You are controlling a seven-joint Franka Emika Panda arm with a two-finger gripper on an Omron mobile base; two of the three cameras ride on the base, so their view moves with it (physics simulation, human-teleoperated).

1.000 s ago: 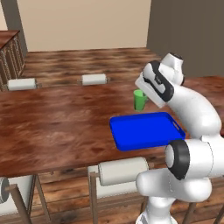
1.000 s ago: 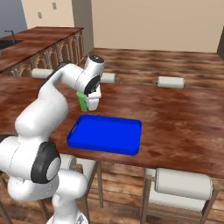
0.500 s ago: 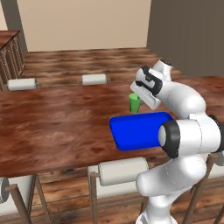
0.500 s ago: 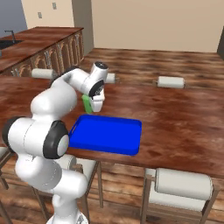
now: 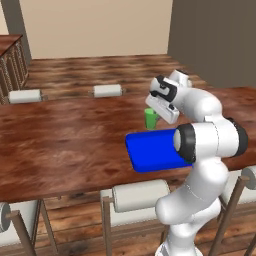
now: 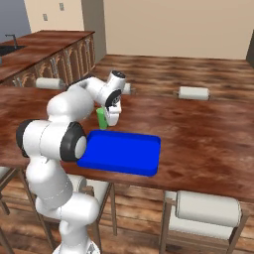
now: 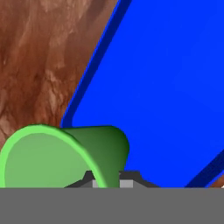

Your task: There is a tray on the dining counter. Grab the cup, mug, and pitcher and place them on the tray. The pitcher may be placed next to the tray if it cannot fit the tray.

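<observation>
One green cup [image 7: 65,157] is pinched tight in the gripper [image 7: 107,177], by the one blue tray's [image 7: 175,96] twelve o'clock edge.

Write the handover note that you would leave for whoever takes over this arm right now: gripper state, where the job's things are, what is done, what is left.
Gripper: shut on the cup, pinching its rim, carried to the far edge of the tray.
Tray: on the dining counter, nothing on it yet.
Done: cup picked up and brought to the tray's edge.
Left: set the cup down on the tray and release; then fetch the mug and the pitcher. The pitcher may go beside the tray if it will not fit.
</observation>
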